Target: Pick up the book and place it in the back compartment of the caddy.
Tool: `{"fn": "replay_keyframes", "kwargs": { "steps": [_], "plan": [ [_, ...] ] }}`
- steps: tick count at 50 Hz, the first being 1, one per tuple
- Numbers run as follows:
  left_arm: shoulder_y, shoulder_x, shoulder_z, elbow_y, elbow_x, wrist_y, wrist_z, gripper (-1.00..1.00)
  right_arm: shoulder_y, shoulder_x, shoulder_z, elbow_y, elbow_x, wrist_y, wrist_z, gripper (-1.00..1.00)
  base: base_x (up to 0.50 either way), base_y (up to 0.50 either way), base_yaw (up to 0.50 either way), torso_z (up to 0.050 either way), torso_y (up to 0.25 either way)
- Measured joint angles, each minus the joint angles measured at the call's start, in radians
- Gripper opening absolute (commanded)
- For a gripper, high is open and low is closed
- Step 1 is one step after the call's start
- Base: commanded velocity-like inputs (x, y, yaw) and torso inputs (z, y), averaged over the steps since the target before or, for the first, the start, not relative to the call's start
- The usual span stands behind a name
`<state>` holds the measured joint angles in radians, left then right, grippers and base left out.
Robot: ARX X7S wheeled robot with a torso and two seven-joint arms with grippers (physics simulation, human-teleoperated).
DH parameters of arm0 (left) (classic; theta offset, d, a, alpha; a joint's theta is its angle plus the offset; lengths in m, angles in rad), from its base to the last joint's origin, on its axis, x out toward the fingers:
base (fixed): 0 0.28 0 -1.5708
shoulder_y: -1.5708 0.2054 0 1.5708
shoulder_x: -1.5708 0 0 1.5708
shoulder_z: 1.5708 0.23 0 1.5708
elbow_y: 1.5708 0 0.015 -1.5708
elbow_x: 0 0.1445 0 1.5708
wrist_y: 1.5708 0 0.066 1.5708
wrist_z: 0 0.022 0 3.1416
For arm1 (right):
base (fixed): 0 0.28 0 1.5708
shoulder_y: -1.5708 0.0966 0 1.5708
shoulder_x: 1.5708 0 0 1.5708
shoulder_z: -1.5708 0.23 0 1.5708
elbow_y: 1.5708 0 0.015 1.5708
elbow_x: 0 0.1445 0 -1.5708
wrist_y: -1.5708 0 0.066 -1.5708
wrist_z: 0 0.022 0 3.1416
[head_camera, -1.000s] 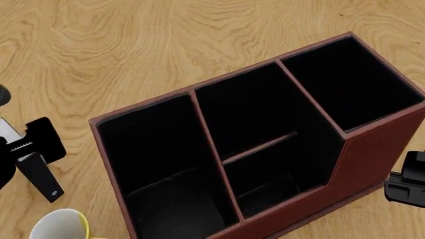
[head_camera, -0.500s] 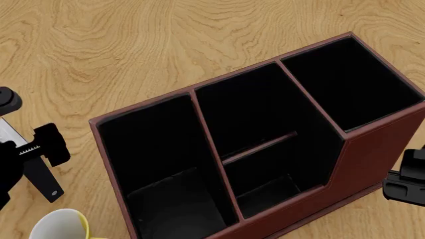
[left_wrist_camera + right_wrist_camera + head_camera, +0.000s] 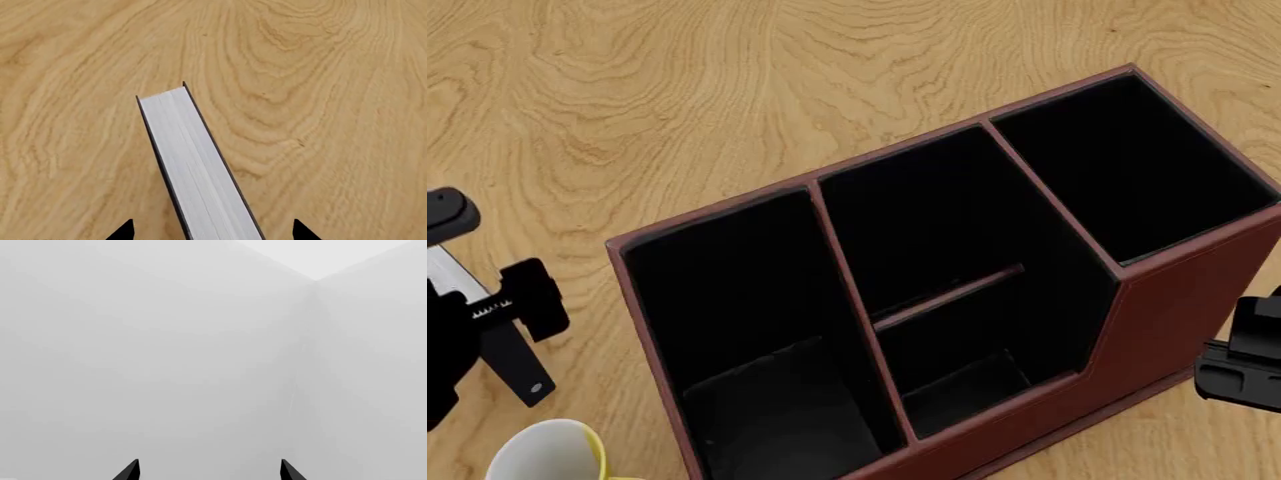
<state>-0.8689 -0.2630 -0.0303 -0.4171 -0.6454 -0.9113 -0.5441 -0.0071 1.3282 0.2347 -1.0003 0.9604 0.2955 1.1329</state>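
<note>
Left gripper (image 3: pixel 212 231) showing only two dark fingertips (image 3: pixel 123 231) at the bottom edge of the left wrist view, set well apart on either side of the book (image 3: pixel 197 167); cannot tell whether pressing on the covers or standing clear of them. Book reaching from bottom centre toward the middle of that frame, white page edges facing the camera, thin black covers along both sides, wooden counter (image 3: pixel 320 90) spreading behind it. In the head view, left gripper (image 3: pixel 510 340) hanging at the lower left edge over the counter, beside the caddy (image 3: pixel 1188 300), with a slim dark book seen edge-on in it. Mug (image 3: pixel 547 455) sitting at the bottom left corner. Back compartment (image 3: pixel 974 370) lying empty at upper centre. Right gripper (image 3: pixel 209 471) spread open, facing blank grey.
</note>
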Motion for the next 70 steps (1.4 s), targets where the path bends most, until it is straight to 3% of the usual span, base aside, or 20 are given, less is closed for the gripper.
{"fn": "replay_keyframes", "kwargs": {
  "steps": [27, 28, 44, 70],
  "plan": [
    [-0.008, 0.007, 0.038, -0.084, 0.027, 0.055, 0.038, 1.0, -0.021, -0.009, 0.021, 0.001, -0.006, 0.004, -0.008, 1.0, 0.0, 0.0, 0.0, 0.0, 0.0],
    [-0.007, 0.007, 0.039, -0.084, 0.027, 0.057, 0.038, -1.0, -0.021, -0.009, 0.021, 0.002, -0.006, 0.004, -0.008, 1.0, 0.0, 0.0, 0.0, 0.0, 0.0],
    [-0.002, 0.002, 0.037, -0.059, 0.076, 0.059, 0.042, -1.0, 0.0, -0.006, -0.006, 0.007, -0.008, 0.002, -0.005, 1.0, 0.0, 0.0, 0.0, 0.0, 0.0],
    [0.033, -0.024, 0.011, 0.079, -0.012, 0.043, 0.009, -1.0, -0.029, -0.015, 0.029, -0.005, -0.008, 0.007, -0.008, 1.0, 0.0, 0.0, 0.0, 0.0, 0.001]
  ]
}}
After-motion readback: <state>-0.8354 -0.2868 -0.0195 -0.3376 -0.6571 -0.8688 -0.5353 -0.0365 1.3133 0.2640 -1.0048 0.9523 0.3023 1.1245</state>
